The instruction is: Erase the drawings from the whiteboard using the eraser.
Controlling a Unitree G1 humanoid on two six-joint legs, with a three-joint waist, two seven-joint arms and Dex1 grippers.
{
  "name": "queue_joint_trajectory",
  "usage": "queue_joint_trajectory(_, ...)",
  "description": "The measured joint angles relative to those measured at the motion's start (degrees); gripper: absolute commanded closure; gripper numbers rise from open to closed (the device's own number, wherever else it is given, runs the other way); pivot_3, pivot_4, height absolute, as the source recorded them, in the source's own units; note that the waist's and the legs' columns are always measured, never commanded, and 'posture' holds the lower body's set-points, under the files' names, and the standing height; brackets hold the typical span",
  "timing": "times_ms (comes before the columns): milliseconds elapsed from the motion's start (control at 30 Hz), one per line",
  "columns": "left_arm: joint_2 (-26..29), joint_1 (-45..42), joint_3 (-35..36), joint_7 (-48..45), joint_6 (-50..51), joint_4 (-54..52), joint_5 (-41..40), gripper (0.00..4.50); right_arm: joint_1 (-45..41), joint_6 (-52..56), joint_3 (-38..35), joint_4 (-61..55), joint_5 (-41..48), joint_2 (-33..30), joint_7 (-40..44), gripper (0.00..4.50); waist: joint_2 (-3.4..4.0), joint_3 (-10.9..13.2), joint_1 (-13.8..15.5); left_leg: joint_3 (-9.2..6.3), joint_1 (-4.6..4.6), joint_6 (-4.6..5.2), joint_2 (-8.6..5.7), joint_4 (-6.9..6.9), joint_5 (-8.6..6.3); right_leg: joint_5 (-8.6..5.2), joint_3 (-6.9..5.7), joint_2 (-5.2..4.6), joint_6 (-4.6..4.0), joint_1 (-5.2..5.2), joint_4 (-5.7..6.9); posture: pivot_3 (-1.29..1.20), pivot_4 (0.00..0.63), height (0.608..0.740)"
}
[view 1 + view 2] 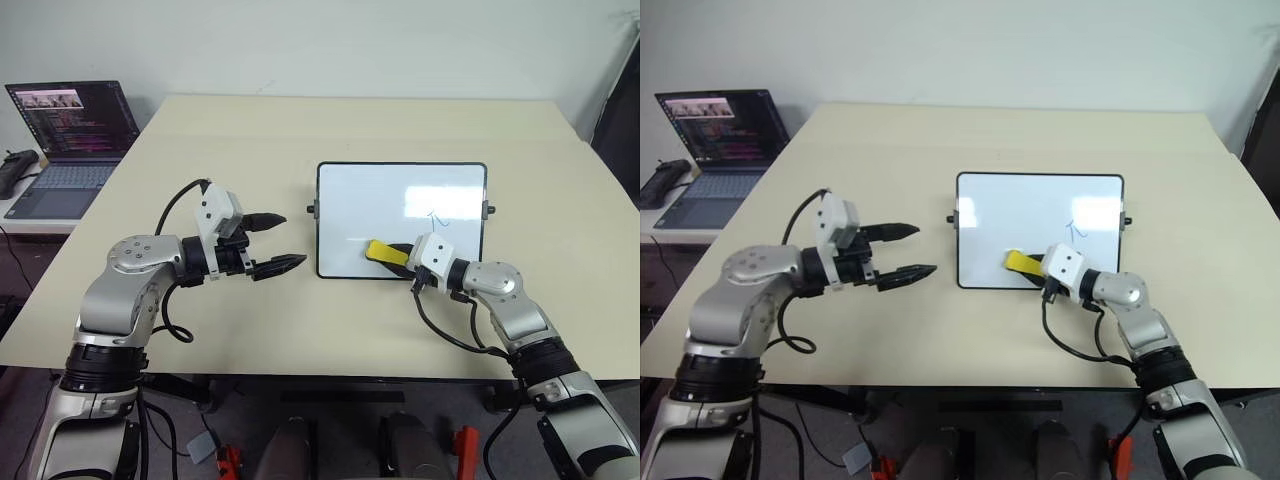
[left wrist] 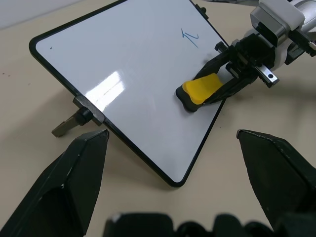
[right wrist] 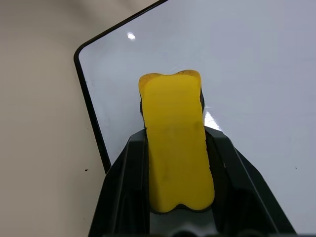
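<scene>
The beige worktop [image 1: 300,150] carries the whiteboard [image 1: 370,200], which stands propped up near its centre. A laptop [image 1: 70,140] stands open on a side desk off the worktop's left edge. The left claw [image 1: 270,243] hovers just left of the whiteboard, fingers spread wide and empty. The right claw [image 1: 398,255] is clamped on the yellow eraser [image 1: 384,253], which protrudes beyond the fingertips over the board's near edge, near its middle. The drawings [image 1: 438,216], thin blue strokes, lie beyond the eraser near the board's right side.
</scene>
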Motion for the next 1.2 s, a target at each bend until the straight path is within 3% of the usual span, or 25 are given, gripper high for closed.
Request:
queue_joint_trajectory(100,0.20,0.04,0.04,0.23,0.04,-0.64,-0.11,0.00,-0.98,-3.40,0.33,3.10,-3.40,-1.37,-3.53,3.38,-0.01,-0.01,0.08,-0.01,0.59,0.05,-0.01,0.02,0.04,-0.16,0.02,0.00,0.26,0.61,-0.08,0.00,0.150,0.740)
queue_joint_trajectory(233,0.24,0.23,0.23,0.95,-0.03,-0.63,-0.04,0.00,-1.49,-6.16,0.33,5.43,-6.03,-3.52,-6.91,3.38,-0.21,-0.13,0.37,-0.11,1.14,0.14,0.00,0.02,0.09,-0.35,-0.02,-0.01,-0.09,1.22,-0.10,0.00,0.150,0.740)
queue_joint_trajectory(500,0.36,0.06,0.25,0.72,-0.04,-0.48,-0.05,0.00,2.86,-8.89,-0.46,3.65,-4.71,-7.09,-5.11,3.38,-0.49,-0.31,0.41,-0.13,1.14,0.19,0.01,-0.01,0.12,-0.35,-0.01,-0.02,-0.10,1.24,-0.16,0.00,0.150,0.740)
queue_joint_trajectory(700,0.26,-0.86,0.17,0.71,-0.04,-0.19,0.01,0.00,7.20,-5.95,2.14,-1.21,-4.06,-5.60,-0.41,3.38,-0.50,-0.31,-0.01,-0.08,1.07,0.14,0.12,-0.09,0.08,-0.36,-0.01,0.04,-0.12,1.13,-0.19,0.00,0.150,0.740)
queue_joint_trajectory(1033,0.10,-1.33,0.10,0.69,-0.04,-0.15,0.02,0.00,4.41,-5.29,3.00,-0.12,-6.58,-4.15,-1.25,3.38,-0.53,-0.33,-0.99,0.01,1.13,0.09,0.70,-0.11,0.05,-0.36,-0.02,0.22,-0.24,1.13,-0.21,0.00,0.150,0.740)
queue_joint_trajectory(1200,0.10,-1.33,0.10,0.74,-0.04,-0.16,0.04,0.00,-1.27,-6.19,3.06,2.65,-9.82,-2.40,-6.86,3.38,-0.51,-0.31,-1.04,0.01,1.08,0.09,0.71,-0.10,0.06,-0.30,-0.03,0.25,-0.33,1.04,-0.21,0.00,0.150,0.740)
